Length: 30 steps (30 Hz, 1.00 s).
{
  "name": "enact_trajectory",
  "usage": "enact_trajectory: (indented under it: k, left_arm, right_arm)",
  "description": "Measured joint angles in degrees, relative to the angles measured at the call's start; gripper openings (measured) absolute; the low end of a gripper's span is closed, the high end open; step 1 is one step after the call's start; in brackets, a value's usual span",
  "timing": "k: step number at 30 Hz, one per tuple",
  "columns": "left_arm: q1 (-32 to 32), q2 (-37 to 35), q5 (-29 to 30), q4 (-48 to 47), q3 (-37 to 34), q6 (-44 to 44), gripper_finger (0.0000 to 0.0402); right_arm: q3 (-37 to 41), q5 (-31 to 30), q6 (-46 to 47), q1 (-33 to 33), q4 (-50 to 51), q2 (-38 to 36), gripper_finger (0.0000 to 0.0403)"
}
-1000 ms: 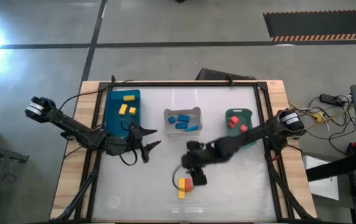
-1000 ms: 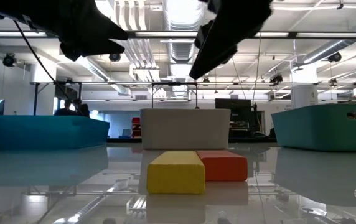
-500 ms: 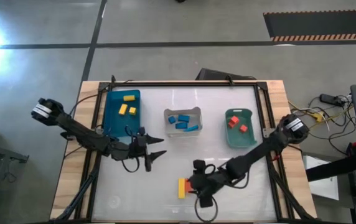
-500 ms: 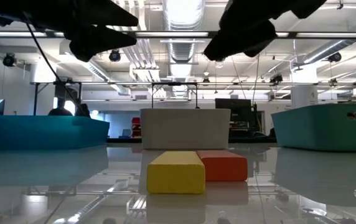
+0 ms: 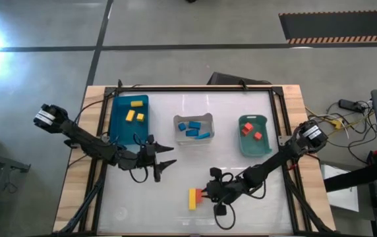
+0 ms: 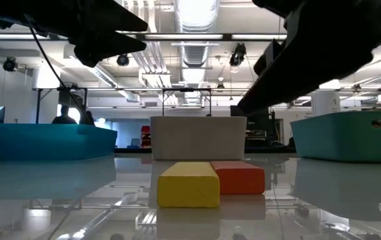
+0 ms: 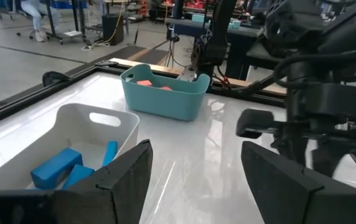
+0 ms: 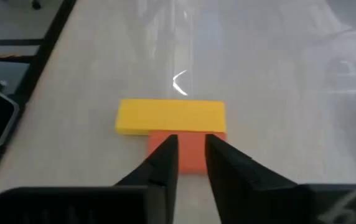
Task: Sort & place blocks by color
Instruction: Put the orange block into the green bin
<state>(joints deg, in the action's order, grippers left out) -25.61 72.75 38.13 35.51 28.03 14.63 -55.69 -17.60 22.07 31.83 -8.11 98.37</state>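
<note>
Lying flush together on the glossy white surface (image 5: 142, 204) near its front edge are a matte yellow rectangular bar (image 5: 192, 199) and a red-orange block (image 5: 200, 194). The right gripper (image 8: 187, 155) reaches low — fingers narrowly parted above the red-orange block, grasping nothing. The left gripper (image 7: 190, 168) hovers mid-surface, fingers released wide.

Table (image 5: 175, 204): 3 bins (image 5: 194, 128), 2 blocks (image 5: 192, 198).

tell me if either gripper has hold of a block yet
No. The right gripper is nearly closed, just short of the red block; the left gripper hangs open, empty.
</note>
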Motion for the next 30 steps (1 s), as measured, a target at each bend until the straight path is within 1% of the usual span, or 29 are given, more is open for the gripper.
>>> enact_trajectory:
  k: [3, 7, 12, 16, 26, 30]
  left_arm:
    - [0.0, 0.0, 0.0, 0.0, 0.0, 0.0, 0.0231]
    - [0.0, 0.0, 0.0, 0.0, -0.1, 0.0, 0.0231]
    - [0.0, 0.0, 0.0, 0.0, -0.1, 0.0, 0.0231]
    - [0.0, 0.0, 0.0, 0.0, -0.1, 0.0, 0.0231]
    - [0.0, 0.0, 0.0, 0.0, -0.1, 0.0, 0.0231]
    - [0.0, 0.0, 0.0, 0.0, -0.1, 0.0, 0.0231]
  right_arm:
    - [2.7, -0.6, -0.1, -0.2, -5.0, 0.0, 0.0044]
    - [4.9, -0.6, -0.7, -0.8, -10.4, 0.4, 0.0015]
    - [5.4, -0.5, -2.6, -0.9, -18.6, 4.6, 0.0009]
    - [4.1, 0.0, -2.3, -0.9, -16.7, 6.5, 0.0009]
    - [4.1, 1.3, -1.8, -1.6, -14.9, 6.8, 0.0009]
    - [4.5, 3.1, -1.3, -2.4, -14.6, 6.9, 0.0009]
